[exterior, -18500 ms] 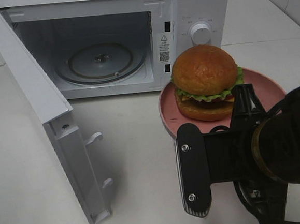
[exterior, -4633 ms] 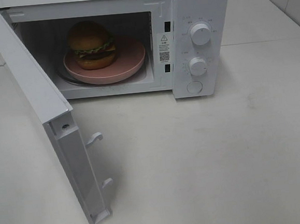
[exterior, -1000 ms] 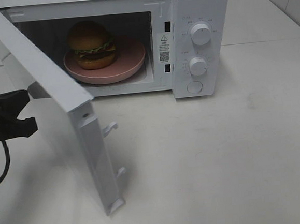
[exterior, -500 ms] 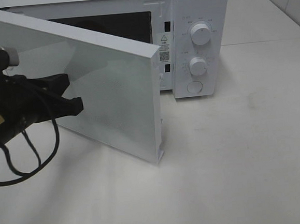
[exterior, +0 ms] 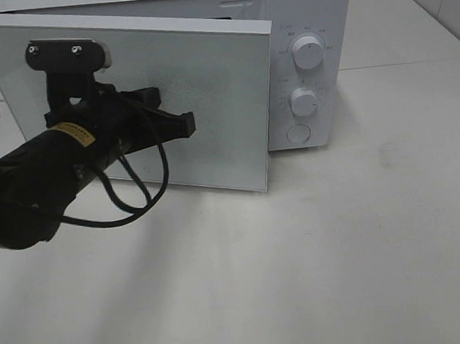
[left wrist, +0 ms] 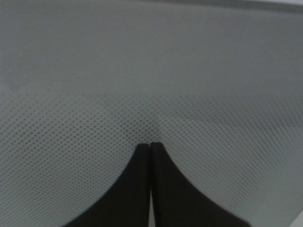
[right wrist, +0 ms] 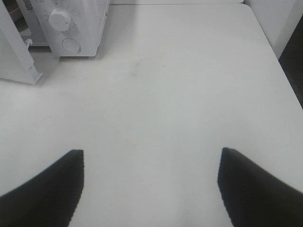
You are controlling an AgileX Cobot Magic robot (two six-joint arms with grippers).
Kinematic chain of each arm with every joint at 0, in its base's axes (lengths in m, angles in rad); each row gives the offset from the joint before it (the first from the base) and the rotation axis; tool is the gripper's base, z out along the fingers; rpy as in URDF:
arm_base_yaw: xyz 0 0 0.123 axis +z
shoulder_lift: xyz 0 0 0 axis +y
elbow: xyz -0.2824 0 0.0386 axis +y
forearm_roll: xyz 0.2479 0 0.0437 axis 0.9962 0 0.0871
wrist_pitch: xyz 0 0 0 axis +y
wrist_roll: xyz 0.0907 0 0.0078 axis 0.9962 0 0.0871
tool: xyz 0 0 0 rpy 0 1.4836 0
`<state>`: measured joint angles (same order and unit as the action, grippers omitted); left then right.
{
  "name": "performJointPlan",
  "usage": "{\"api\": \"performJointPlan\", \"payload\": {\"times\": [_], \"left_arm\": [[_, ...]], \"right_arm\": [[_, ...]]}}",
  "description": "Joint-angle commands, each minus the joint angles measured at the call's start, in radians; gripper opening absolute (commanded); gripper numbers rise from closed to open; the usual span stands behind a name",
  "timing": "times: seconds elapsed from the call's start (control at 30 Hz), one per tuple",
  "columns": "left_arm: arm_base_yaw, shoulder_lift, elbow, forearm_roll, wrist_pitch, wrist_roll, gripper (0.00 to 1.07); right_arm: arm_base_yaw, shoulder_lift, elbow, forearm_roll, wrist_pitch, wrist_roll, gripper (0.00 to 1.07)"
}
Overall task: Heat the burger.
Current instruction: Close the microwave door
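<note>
The burger is hidden behind the white microwave door (exterior: pixel 223 85), which stands nearly closed with a narrow gap at its right edge. My left gripper (exterior: pixel 186 126) is shut, and its black fingertips press against the outside of the door near its middle. In the left wrist view, the left gripper (left wrist: pixel 150 144) shows its closed tips touching the dotted door panel (left wrist: pixel 151 71). My right gripper (right wrist: pixel 151 152) is open and empty, hovering over bare table well away from the microwave (right wrist: pixel 90 19). It does not show in the exterior high view.
The microwave (exterior: pixel 305 7) has two round knobs (exterior: pixel 307 53) (exterior: pixel 303 102) and a round button (exterior: pixel 297 133) on its right panel. A white table (exterior: pixel 340 251) spreads in front of it. The left arm's black cable (exterior: pixel 133 203) loops below the door.
The door has swung further toward the microwave, from half closed to nearly closed. My left arm has moved right and forward with it. The right gripper has not moved.
</note>
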<state>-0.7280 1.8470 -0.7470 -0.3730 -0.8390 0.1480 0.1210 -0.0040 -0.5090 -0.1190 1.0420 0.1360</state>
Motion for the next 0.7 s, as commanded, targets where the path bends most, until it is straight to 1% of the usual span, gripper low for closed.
{"api": "performJointPlan", "payload": {"times": [0.03, 0.07, 0.1, 0.13, 0.17, 0.2, 0.23, 0.27, 0.33, 0.43, 0.5, 0.67, 0.7], "left_arm": [[-0.030, 0.029, -0.071, -0.102, 0.027, 0.067, 0.00], [-0.040, 0.047, -0.111, -0.149, 0.045, 0.100, 0.00], [-0.040, 0.047, -0.111, -0.149, 0.045, 0.100, 0.00], [-0.045, 0.056, -0.125, -0.168, 0.050, 0.118, 0.00], [-0.052, 0.073, -0.162, -0.212, 0.064, 0.163, 0.00], [-0.052, 0.073, -0.162, -0.212, 0.064, 0.163, 0.00], [-0.059, 0.085, -0.192, -0.257, 0.075, 0.208, 0.00], [-0.059, 0.085, -0.192, -0.257, 0.075, 0.208, 0.00], [-0.059, 0.107, -0.243, -0.306, 0.103, 0.257, 0.00], [-0.059, 0.117, -0.255, -0.316, 0.106, 0.265, 0.00], [-0.059, 0.142, -0.308, -0.343, 0.111, 0.293, 0.00], [-0.058, 0.161, -0.345, -0.363, 0.115, 0.300, 0.00], [-0.058, 0.174, -0.361, -0.383, 0.116, 0.311, 0.00]], "right_arm": [[-0.004, -0.027, -0.001, 0.001, -0.002, 0.005, 0.76], [-0.004, -0.027, -0.001, 0.000, -0.002, 0.005, 0.76], [-0.004, -0.027, -0.001, 0.000, -0.002, 0.005, 0.76], [-0.004, -0.027, -0.001, 0.000, -0.002, 0.005, 0.76], [-0.004, -0.027, -0.001, 0.001, -0.002, 0.005, 0.76], [-0.004, -0.027, -0.001, 0.001, -0.002, 0.005, 0.76], [-0.004, -0.027, -0.001, 0.001, -0.002, 0.005, 0.76], [-0.004, -0.027, -0.001, 0.001, -0.002, 0.005, 0.76], [-0.004, -0.027, -0.001, 0.001, -0.002, 0.005, 0.76], [-0.004, -0.027, -0.001, 0.001, -0.002, 0.005, 0.76], [-0.004, -0.027, -0.001, 0.001, -0.002, 0.005, 0.76], [-0.004, -0.027, -0.001, 0.001, -0.002, 0.005, 0.76], [-0.004, -0.027, -0.001, 0.000, -0.002, 0.005, 0.76]]}}
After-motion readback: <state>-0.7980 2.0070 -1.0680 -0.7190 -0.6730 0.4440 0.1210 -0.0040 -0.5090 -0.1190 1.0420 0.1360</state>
